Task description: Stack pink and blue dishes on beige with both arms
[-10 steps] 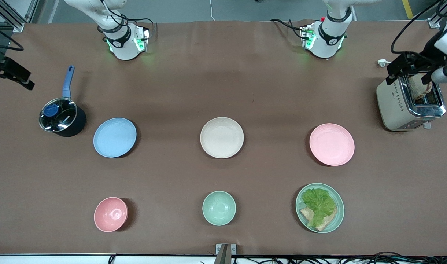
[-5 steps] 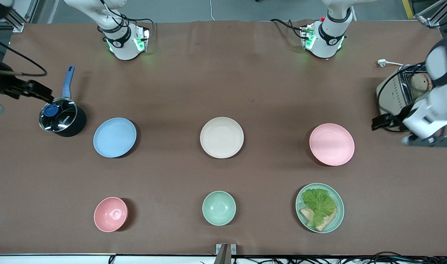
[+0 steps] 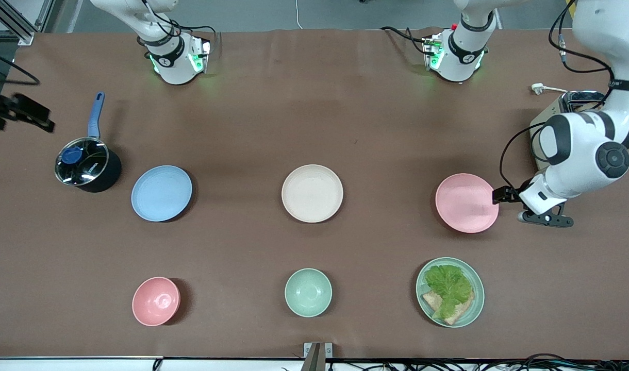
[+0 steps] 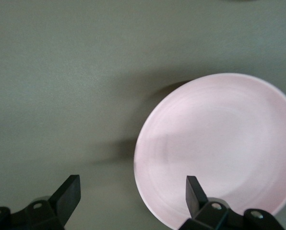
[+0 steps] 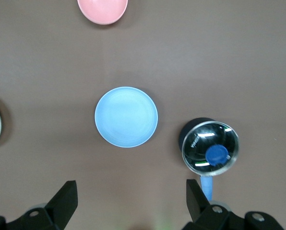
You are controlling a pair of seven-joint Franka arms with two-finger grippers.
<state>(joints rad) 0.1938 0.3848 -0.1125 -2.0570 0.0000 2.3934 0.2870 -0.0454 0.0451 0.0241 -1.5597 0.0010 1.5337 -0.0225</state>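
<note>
Hovering spread-fingered, left gripper (image 4: 133, 194) straddles pink plate (image 3: 467, 203) rim at frame right; right gripper (image 5: 132, 199), also spread, high above blue plate (image 5: 126, 117).

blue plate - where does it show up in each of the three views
Front view: the blue plate lies toward the right arm's end of the table, beside the lidded saucepan.
Left wrist view: not in it; only the pink plate shows.
Right wrist view: the blue plate sits mid-frame, the open right gripper high above the table.
Shared landmark: the lidded saucepan, beside the blue plate in both.
</note>
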